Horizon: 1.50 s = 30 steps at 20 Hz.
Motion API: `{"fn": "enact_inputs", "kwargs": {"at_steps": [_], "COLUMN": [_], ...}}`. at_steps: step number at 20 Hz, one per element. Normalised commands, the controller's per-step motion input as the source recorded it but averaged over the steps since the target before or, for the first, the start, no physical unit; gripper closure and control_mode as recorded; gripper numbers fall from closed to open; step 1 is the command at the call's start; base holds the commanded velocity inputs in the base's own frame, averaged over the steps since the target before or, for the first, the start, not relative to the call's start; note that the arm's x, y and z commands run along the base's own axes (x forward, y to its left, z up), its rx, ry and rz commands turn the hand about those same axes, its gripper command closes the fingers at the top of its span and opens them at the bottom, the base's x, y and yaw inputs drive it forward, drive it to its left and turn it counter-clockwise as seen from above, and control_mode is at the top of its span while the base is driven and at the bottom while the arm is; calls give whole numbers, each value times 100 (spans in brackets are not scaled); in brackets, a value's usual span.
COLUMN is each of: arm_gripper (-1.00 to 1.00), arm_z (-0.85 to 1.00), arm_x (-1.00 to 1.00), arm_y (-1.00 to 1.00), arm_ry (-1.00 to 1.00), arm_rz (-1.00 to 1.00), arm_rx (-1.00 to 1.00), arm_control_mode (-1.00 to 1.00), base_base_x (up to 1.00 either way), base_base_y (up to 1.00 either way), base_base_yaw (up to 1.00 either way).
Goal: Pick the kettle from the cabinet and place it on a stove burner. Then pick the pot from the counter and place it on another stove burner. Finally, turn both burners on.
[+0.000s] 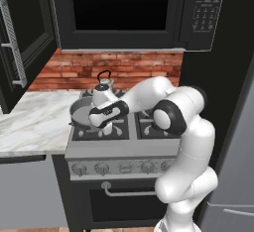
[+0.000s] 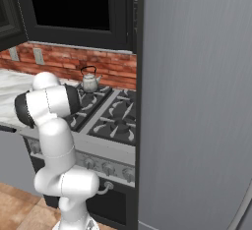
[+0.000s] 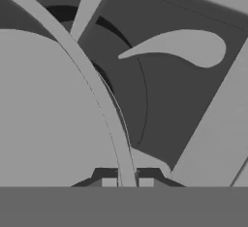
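The wide grey pot (image 1: 78, 110) sits at the stove's front-left burner, beside the marble counter (image 1: 34, 122). My gripper (image 1: 97, 121) reaches down to the pot's right edge. In the hand view the pot's thin rim (image 3: 104, 114) curves down between my two fingertips. Below the pot's side I see a dark grate (image 3: 169, 100). The small silvery kettle (image 1: 103, 88) with its black arched handle stands upright on the rear-left burner, just behind the pot; it is also visible as the kettle (image 2: 89, 81) from the right.
A black microwave (image 1: 124, 8) hangs over the stove. The right-hand burners (image 2: 115, 121) are bare. Knobs (image 1: 101, 168) line the range front. A tall grey panel (image 2: 197, 101) walls off the stove's right side. Red brick backsplash (image 1: 134, 67) runs behind.
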Motion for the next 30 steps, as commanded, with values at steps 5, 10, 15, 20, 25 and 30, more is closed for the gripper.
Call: {"fn": "enact_inputs", "kwargs": {"at_steps": [5,10,15,20,25,30], "arm_gripper": [100,100,100,100,100,-100], "arm_z": [0,1,13,22,15,-1], "arm_x": [-14,-12,-3,-2,0,-3], "arm_y": [3,0,-7,-5,-14,-23], "arm_ry": [0,0,-1,-3,-2,1], "arm_rz": [0,0,0,0,0,-3], "arm_rx": [0,0,-4,-2,0,0], "arm_control_mode": [-100,-100,-100,-100,-100,-100], "base_base_x": [0,0,0,0,0,0], "base_base_y": [0,0,0,0,0,0], "base_base_yaw": [0,0,0,0,0,0]}}
